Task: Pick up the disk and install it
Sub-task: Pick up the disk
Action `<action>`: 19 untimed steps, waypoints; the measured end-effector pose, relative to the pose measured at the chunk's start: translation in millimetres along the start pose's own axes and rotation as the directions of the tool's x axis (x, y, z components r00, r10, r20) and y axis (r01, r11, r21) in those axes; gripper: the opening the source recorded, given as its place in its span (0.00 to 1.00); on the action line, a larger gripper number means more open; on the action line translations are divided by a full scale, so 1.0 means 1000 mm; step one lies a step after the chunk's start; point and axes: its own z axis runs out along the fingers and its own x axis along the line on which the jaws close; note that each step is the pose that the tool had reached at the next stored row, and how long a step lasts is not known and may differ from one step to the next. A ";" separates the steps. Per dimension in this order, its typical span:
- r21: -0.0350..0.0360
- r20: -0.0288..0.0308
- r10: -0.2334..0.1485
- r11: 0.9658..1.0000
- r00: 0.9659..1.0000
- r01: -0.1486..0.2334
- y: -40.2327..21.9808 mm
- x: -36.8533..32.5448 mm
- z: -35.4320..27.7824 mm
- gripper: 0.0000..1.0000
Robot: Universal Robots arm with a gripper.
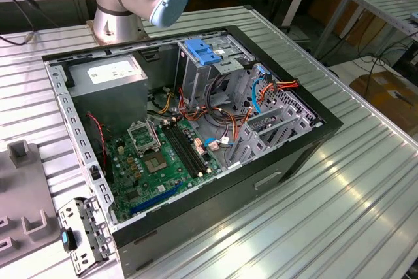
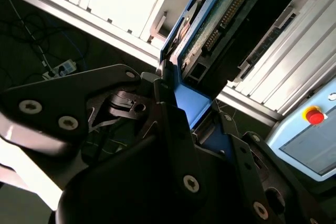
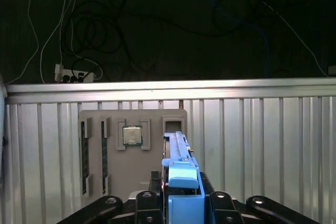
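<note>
The disk [image 3: 183, 181] shows bright blue rails, and a green board edge in the second wrist view. The pincer [image 3: 182, 204] is black. The counter [image 1: 366, 181] is ribbed silver. Inside the black case [image 1: 261, 191], the motherboard [image 1: 157, 161] is green and the cage handle [image 1: 204, 51] blue.

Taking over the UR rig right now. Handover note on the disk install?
The gripper is shut on the disk, which it holds edge-on by its blue-railed end, as seen in both wrist views.
Disk: in the air, apparently clear of the grey parts tray on the ribbed metal table.
Done: pick-up.
Left: install. The open computer case lies on the table with its blue-handled drive cage inside, and the disk is not yet in it.
</note>
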 end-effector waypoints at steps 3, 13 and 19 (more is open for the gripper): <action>0.000 -0.001 0.000 1.000 1.000 0.000 0.0000 0.0000 -0.0034 0.37; 0.000 -0.005 0.000 1.000 1.000 0.000 -0.0001 0.0002 -0.0186 0.37; 0.000 -0.007 0.000 1.000 1.000 0.000 -0.0001 0.0002 -0.0247 0.37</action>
